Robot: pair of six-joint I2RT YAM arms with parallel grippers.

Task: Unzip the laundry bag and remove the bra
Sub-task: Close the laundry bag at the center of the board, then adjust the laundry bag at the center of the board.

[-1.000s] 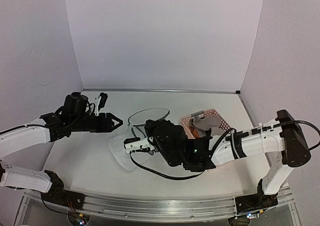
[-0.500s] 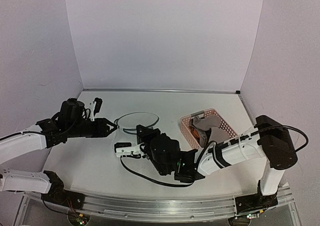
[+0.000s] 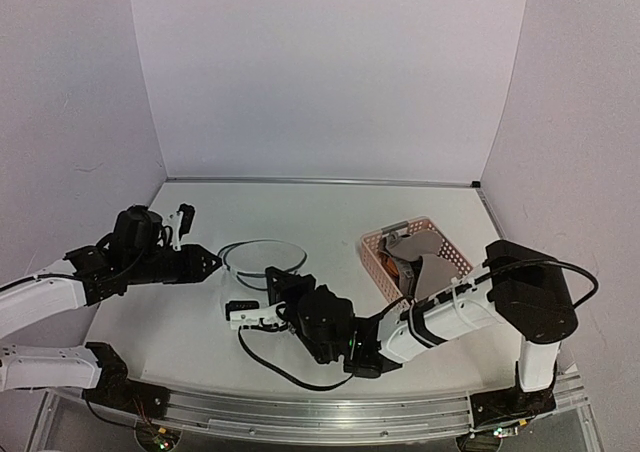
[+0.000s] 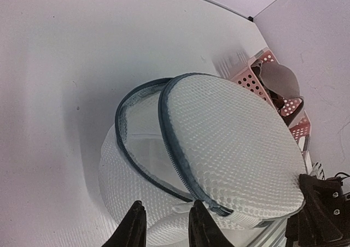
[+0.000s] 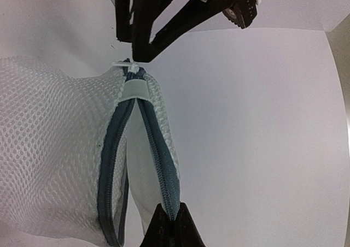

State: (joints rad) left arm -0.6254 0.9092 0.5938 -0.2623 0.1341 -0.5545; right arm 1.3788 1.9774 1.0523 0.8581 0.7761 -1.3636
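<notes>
The laundry bag (image 3: 262, 258), white mesh with a dark zipper rim, is unzipped and held up by its rim above the table left of centre. In the left wrist view the laundry bag (image 4: 229, 148) gapes between its two round faces. My right gripper (image 5: 172, 217) is shut on the bag's zipper rim (image 5: 163, 165); in the top view it (image 3: 276, 280) sits at the bag's near edge. My left gripper (image 4: 167, 228) is open and empty just left of the bag, and shows in the top view (image 3: 207, 262). The beige bra (image 3: 420, 260) lies in the pink basket (image 3: 378, 244).
The pink perforated basket (image 4: 247, 77) stands right of the bag, with the bra cup (image 4: 279, 78) showing over its rim. My right arm (image 3: 450, 317) stretches across the near table. White walls close off the back and sides.
The right gripper has dragged the bag left and toward the near edge, and the bag is still held up with its rim open. The left gripper has drawn back to the left.
</notes>
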